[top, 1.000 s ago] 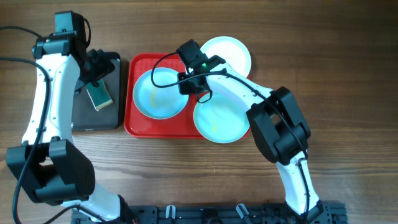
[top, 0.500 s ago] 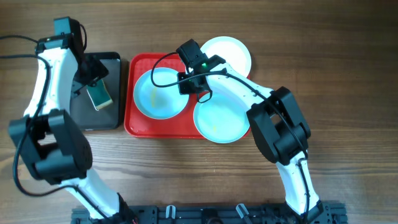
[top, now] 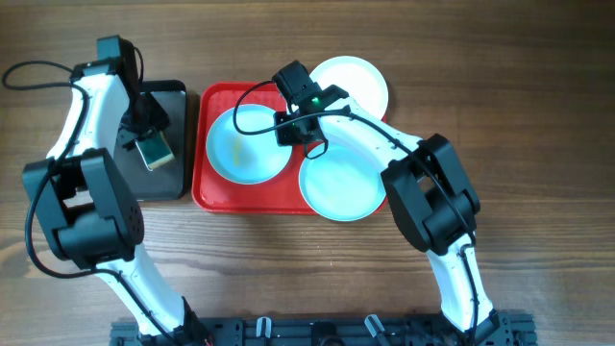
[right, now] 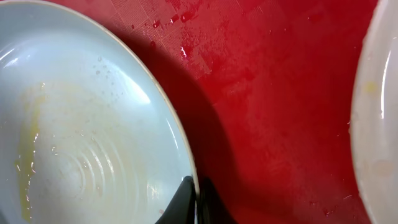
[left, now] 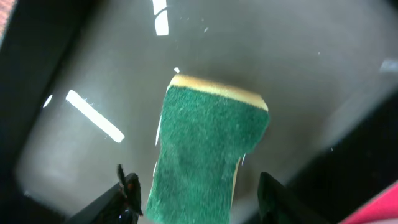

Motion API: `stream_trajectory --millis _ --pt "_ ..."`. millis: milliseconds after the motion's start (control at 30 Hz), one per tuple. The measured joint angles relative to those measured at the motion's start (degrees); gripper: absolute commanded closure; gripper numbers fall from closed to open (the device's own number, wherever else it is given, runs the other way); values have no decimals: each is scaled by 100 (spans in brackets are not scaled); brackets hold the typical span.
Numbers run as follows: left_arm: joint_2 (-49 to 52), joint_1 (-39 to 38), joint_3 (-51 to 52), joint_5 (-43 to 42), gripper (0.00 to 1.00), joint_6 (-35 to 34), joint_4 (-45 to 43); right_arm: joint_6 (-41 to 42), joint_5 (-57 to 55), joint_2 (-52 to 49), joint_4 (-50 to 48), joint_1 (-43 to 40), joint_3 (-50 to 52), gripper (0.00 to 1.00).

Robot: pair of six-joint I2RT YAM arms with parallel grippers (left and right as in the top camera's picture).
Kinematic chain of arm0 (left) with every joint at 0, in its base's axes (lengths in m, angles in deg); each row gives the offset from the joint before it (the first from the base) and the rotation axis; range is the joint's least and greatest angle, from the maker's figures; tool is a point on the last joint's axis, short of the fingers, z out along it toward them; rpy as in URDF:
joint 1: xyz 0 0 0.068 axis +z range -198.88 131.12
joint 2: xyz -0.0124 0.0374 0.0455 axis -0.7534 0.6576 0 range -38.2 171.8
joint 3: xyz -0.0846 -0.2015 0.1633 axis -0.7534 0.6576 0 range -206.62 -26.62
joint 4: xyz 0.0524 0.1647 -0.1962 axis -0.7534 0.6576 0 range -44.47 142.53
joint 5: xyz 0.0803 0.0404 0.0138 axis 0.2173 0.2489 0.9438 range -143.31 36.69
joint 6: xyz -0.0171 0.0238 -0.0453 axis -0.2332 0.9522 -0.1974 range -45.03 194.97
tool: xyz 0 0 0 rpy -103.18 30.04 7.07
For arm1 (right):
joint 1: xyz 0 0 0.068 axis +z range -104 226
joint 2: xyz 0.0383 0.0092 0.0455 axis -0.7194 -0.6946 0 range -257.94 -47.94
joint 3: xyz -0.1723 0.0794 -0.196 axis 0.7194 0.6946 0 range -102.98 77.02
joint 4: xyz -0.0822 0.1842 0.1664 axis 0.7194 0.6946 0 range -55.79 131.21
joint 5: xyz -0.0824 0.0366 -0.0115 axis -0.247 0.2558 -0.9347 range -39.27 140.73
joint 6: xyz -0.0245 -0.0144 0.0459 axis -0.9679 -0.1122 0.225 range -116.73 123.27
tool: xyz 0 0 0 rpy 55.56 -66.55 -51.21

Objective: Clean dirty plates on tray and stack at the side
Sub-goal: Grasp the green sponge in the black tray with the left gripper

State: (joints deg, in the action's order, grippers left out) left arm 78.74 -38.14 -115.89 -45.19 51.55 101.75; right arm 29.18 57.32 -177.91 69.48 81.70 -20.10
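Aqua plate (top: 245, 149) on red tray (top: 213, 192), right gripper (right: 196, 202) pinched shut on its rim, left gripper (left: 198, 193) jaws apart, straddling green sponge (left: 208, 149) on black tray (top: 163, 183)

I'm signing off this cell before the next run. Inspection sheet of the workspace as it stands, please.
Surface: wooden table.
Job's things: red tray, wet; left aqua plate on it, yellow smear; second aqua plate over its near right rim; white plate over its far right corner.
Clutter: black tray holding a green sponge.
Grippers: left gripper open astride the sponge; right gripper shut on the left aqua plate's rim.
Cables: black cable looped over the tray; second cable beside the left arm.
Surroundings: dark rail along the near edge.
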Motion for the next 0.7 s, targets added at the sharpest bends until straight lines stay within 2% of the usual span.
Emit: stream_trajectory --millis 233,300,400,467,700 --pt "2 0 636 0 54 24 -651 -2 0 0 0 0 0 96" --pt "4 0 769 0 60 22 -813 -2 0 0 0 0 0 96" --pt "7 0 920 0 85 31 -1034 -2 0 0 0 0 0 96" --pt "4 0 1008 0 96 74 -1174 0 0 0 -2 0 0 96" --pt "4 0 1069 22 96 59 -1246 -2 0 0 0 0 0 96"
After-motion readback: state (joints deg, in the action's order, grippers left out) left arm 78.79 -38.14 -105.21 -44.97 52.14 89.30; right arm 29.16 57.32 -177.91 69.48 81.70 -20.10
